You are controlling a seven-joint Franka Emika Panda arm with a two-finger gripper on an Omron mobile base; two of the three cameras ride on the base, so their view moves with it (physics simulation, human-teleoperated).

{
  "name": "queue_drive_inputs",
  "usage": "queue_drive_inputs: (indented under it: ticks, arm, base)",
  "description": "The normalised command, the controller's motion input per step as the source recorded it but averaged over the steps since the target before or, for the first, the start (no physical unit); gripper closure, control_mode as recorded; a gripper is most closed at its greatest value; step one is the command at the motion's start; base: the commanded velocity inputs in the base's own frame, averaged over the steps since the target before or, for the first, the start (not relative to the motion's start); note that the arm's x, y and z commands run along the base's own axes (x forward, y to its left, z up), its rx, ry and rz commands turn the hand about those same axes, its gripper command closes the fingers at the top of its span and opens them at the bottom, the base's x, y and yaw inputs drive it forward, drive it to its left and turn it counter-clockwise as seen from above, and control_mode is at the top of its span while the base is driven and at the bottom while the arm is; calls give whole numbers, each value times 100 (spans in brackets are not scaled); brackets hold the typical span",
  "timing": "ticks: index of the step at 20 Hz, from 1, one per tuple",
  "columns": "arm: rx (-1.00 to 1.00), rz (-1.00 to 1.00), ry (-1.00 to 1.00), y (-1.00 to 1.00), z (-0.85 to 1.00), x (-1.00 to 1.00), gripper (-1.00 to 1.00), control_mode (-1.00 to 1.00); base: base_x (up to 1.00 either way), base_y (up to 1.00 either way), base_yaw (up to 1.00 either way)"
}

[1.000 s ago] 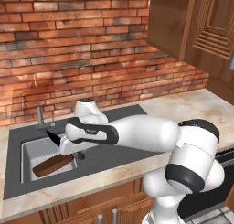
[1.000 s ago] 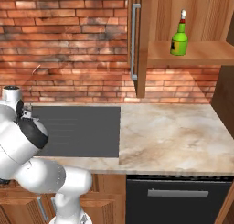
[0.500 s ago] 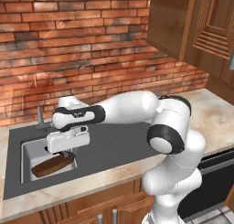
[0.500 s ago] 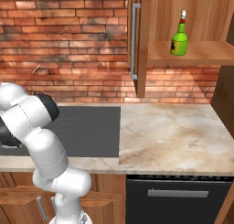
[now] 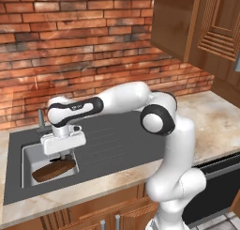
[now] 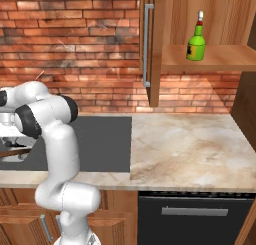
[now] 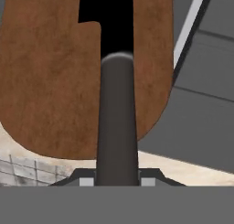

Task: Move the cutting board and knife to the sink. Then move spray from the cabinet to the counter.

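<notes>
The arm is stretched left and bent down over the sink (image 5: pixel 28 154), where the gripper (image 5: pixel 63 155) is held low with its jaws clenched on the dark knife handle (image 7: pixel 117 122). The cutting board (image 5: pixel 54 170) is seen lying in the basin beneath. The spray (image 6: pixel 195 42) is stood on the cabinet shelf (image 6: pixel 220 56), above the bare table (image 6: pixel 190 144).

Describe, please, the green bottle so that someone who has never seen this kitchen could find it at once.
Start at the brown wooden wall cabinet to the right of the brick wall, above the beige marbled stone counter. On its pale wooden shelf, right of the long grey bar handle, stands the small green spray bottle, upright. It is the lone item on that shelf, with a dark label and a red-and-white top.
</notes>
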Motion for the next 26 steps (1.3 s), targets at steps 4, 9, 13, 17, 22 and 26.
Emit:
queue_drive_inputs:
  ticks: [4, 9, 13, 17, 22, 26]
  arm:
    - [-2, 0, 0, 0, -25, 2, 100, -100]
    - [0, 0, 0, 0, -27, 0, 100, -100]
    - [0, 0, -1, 0, -25, 0, 100, -100]
    - [0, 0, 0, 0, -18, 0, 100, -100]
    - [0, 0, 0, 0, -19, 0, -100, -100]
    - [6, 0, -1, 0, 0, 0, -100, -100]
  base:
    - [0, 0, 0]
    - [0, 0, 0]
    - [0, 0, 0]
    - [0, 0, 0]
    - [0, 0, 0]
    - [0, 0, 0]
